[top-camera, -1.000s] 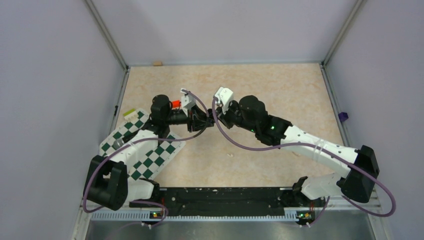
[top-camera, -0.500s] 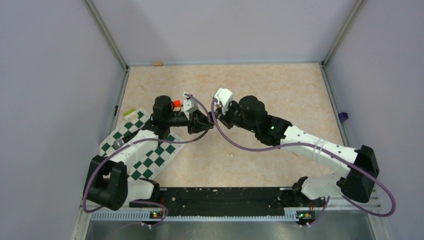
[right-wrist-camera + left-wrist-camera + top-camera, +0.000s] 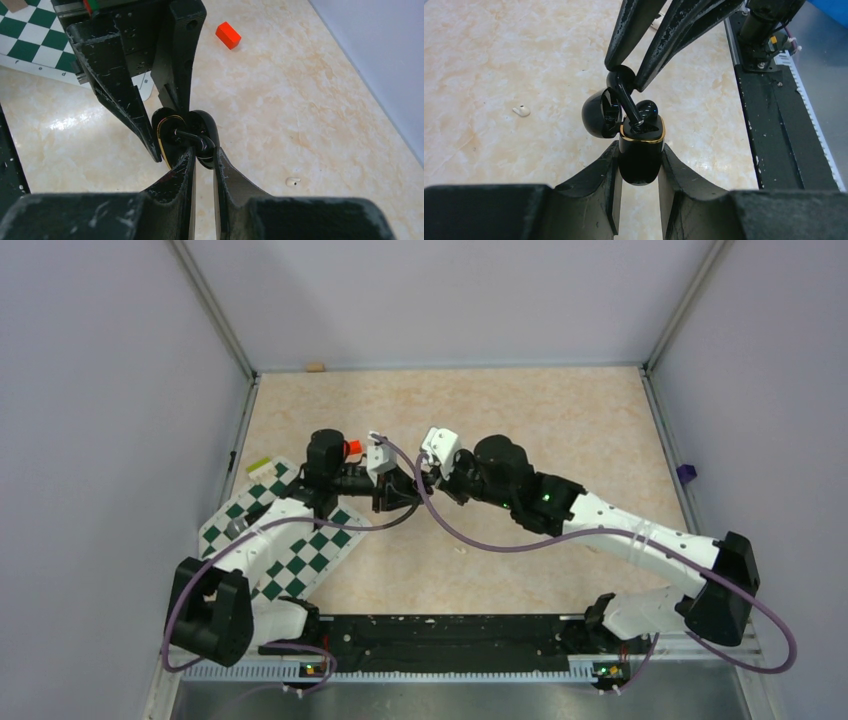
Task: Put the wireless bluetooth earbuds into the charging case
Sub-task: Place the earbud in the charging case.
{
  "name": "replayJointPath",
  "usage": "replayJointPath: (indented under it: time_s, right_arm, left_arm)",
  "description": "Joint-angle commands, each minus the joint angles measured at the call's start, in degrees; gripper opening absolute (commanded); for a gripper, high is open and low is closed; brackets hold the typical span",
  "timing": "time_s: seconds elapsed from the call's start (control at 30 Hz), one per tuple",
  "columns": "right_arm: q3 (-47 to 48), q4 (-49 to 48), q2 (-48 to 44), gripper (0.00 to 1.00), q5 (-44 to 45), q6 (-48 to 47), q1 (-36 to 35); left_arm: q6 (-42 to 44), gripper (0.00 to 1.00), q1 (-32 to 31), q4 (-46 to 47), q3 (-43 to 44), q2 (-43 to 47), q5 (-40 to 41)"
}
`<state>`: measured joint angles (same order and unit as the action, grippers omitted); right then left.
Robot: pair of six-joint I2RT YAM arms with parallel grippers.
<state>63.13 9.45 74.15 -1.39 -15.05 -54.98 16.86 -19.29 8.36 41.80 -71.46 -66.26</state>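
Two black fingers of the left gripper rise from the bottom edge of the left wrist view. They are clamped on the charging case, a glossy black box with a gold rim, held upright between them. Its round lid hangs open to the left. One earbud sits in the case's mouth, just above the rim. Beyond it, the right gripper comes down from the top of the frame, pinched on a second earbud. That earbud's stem slants down to the rim beside the seated one; whether the two touch cannot be told. Farther off, a white earbud lies on the marbled table at left. In the right wrist view a red block lies at upper centre and a chequered mat at upper left. Against the overhead frame from a second ago, both grippers have barely moved, still meeting at the frame's centre.
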Motion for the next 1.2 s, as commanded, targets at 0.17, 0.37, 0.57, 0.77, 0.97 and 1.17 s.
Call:
replayJointPath:
  time_s: [0.17,0.37,0.57,0.77,0.97,1.17]
  right_arm:
    - [2.4,-1.1,-1.0,0.01,8.4,-5.8,-5.5]
    - [1.4,-4.0,-0.6,0.01,14.0,-6.3,-7.5]
    - [1.2,-4.0,-0.3,0.0,13.8,-5.9,-7.6]
    - [1.2,-5.0,0.6,0.0,14.9,-5.3,-8.4]
    - [1.4,-5.9,0.8,0.0,16.8,-4.8,-8.8]
    - [1.4,-6.3,0.6,0.0,17.4,-4.8,-8.8]
  left_arm:
    - [9.5,0.0,0.4,-10.1,3.4,2.6,-3.5]
    - [3.4,0.0,1.4,-2.3,1.2,2.9,-4.0]
    - [-0.7,0.0,2.0,2.1,0.1,3.4,-4.2]
    - [-1.0,0.0,2.0,2.3,-0.1,3.3,-4.0]
    - [-0.9,0.0,2.0,2.3,-0.2,3.3,-3.3]
    - [-0.7,0.0,2.0,2.4,-0.4,3.3,-3.0]
